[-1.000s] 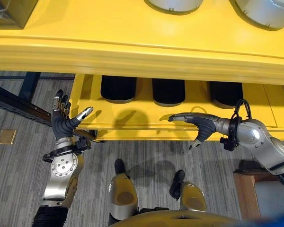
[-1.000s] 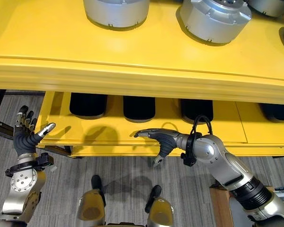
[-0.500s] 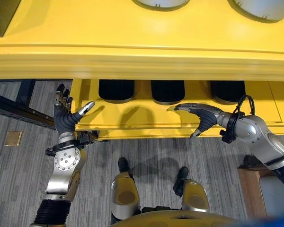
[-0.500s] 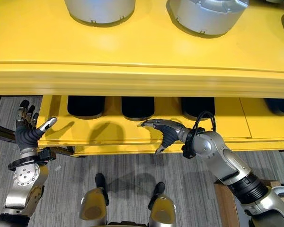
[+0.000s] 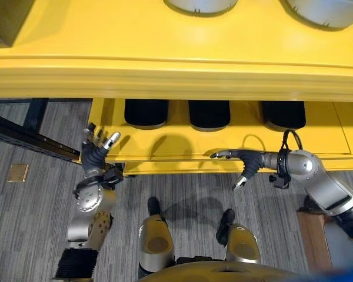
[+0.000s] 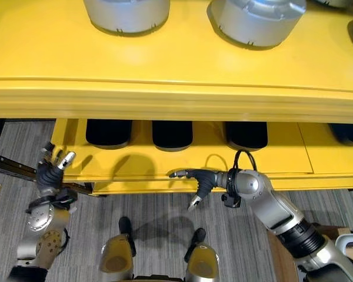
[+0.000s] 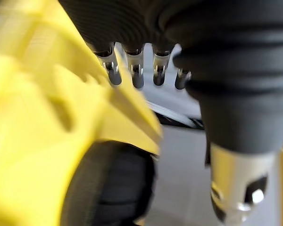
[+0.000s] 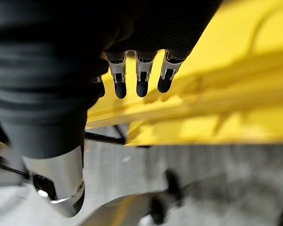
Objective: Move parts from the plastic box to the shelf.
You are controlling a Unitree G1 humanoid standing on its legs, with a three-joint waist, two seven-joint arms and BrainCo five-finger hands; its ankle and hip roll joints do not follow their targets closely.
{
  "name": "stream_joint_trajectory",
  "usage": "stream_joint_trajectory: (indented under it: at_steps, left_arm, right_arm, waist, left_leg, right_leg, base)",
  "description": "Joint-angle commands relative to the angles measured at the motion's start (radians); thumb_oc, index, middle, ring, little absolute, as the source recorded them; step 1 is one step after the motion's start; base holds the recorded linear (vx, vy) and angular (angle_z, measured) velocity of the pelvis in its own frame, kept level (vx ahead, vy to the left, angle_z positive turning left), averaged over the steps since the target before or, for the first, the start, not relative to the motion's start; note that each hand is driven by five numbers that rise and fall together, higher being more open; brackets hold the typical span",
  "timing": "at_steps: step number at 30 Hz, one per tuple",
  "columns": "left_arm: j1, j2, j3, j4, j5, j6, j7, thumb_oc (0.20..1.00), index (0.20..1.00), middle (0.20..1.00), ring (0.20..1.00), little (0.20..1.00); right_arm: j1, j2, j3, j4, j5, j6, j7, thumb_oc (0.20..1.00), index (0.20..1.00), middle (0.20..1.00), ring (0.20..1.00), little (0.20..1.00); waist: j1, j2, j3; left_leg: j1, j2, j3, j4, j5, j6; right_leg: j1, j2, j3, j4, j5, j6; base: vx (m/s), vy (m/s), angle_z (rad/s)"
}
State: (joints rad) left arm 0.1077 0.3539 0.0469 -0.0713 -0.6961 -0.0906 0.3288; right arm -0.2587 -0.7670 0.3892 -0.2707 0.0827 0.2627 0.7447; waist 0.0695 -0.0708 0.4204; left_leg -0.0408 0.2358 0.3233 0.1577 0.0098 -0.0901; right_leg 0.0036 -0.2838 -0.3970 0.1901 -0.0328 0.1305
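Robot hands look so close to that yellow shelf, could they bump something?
Maybe. The right robot hand reaches out open right at the front edge of the lower yellow shelf, so its straight fingers might knock the edge. The left robot hand, also open, is up by the shelf's corner and could catch on it. Both hold nothing, so no part can drop, but the black parts sit just behind.

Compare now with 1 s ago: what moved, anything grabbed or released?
Both hands moved down a little. The left hand dropped lower by the lower shelf's left corner; the right hand dipped slightly at the lower shelf's front edge. Both stayed open and empty; nothing was grabbed or released. The silver parts on the upper shelf and the black parts below stayed put.
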Motion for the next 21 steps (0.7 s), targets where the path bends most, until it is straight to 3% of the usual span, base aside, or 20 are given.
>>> stream_joint_trajectory:
  at_steps: [1, 4, 7, 11, 17, 21]
  left_arm:
    - [0.038, 0.029, 0.021, -0.077, -0.026, -0.091, -0.116, 1.0, 1.0, 1.0, 1.0, 1.0]
    - [0.081, 0.002, 0.018, -0.053, -0.043, -0.118, -0.188, 1.0, 1.0, 1.0, 1.0, 1.0]
    - [0.122, -0.008, 0.026, -0.025, -0.065, -0.134, -0.256, 1.0, 1.0, 1.0, 1.0, 1.0]
    - [0.136, -0.014, 0.028, 0.0, -0.085, -0.148, -0.293, 1.0, 1.0, 1.0, 1.0, 1.0]
    - [0.169, -0.013, 0.037, 0.028, -0.083, -0.18, -0.331, 1.0, 1.0, 1.0, 1.0, 1.0]
    - [0.184, -0.021, 0.047, 0.033, -0.091, -0.199, -0.325, 1.0, 1.0, 1.0, 1.0, 1.0]
  right_arm:
    - [0.065, 0.015, -0.076, -0.063, 0.192, 0.01, -0.016, 1.0, 1.0, 1.0, 1.0, 1.0]
    - [0.188, 0.036, -0.174, -0.045, 0.329, -0.035, -0.034, 1.0, 1.0, 1.0, 1.0, 1.0]
    - [0.304, 0.093, -0.28, -0.006, 0.427, -0.051, 0.041, 1.0, 1.0, 1.0, 1.0, 1.0]
    - [0.343, 0.132, -0.296, 0.034, 0.454, -0.073, 0.069, 1.0, 1.0, 1.0, 1.0, 1.0]
    - [0.387, 0.197, -0.377, 0.091, 0.498, -0.202, -0.126, 1.0, 1.0, 1.0, 1.0, 1.0]
    - [0.424, 0.237, -0.404, 0.1, 0.464, -0.263, -0.15, 1.0, 1.0, 1.0, 1.0, 1.0]
  waist:
    - [-0.004, -0.014, -0.067]
    - [-0.022, -0.015, -0.098]
    - [-0.041, -0.011, -0.129]
    - [-0.048, -0.005, -0.141]
    - [-0.076, 0.009, -0.153]
    - [-0.093, 0.014, -0.156]
  left_leg:
    - [0.076, 0.072, 0.115, 0.033, -0.076, 0.001]
    - [0.093, 0.084, 0.124, -0.015, -0.04, -0.017]
    - [0.117, 0.092, 0.142, -0.069, -0.006, -0.034]
    - [0.133, 0.091, 0.157, -0.097, 0.006, -0.039]
    - [0.172, 0.067, 0.192, -0.139, -0.001, -0.033]
    - [0.186, 0.055, 0.209, -0.141, -0.014, -0.025]
  right_leg:
    - [-0.022, -0.027, -0.064, 0.018, -0.009, 0.008]
    - [-0.005, -0.021, -0.059, -0.028, 0.012, 0.011]
    - [0.018, -0.017, -0.065, -0.084, 0.045, 0.02]
    - [0.029, -0.018, -0.075, -0.125, 0.074, 0.031]
    - [0.034, -0.021, -0.083, -0.196, 0.137, 0.058]
    - [0.026, -0.021, -0.079, -0.204, 0.149, 0.061]
  base:
    - [0.08, 0.039, 0.03]
    - [0.07, 0.049, 0.03]
    - [0.07, 0.068, -0.07]
    - [0.01, 0.046, -0.08]
    - [-0.01, 0.048, -0.06]
    - [-0.01, 0.042, -0.05]
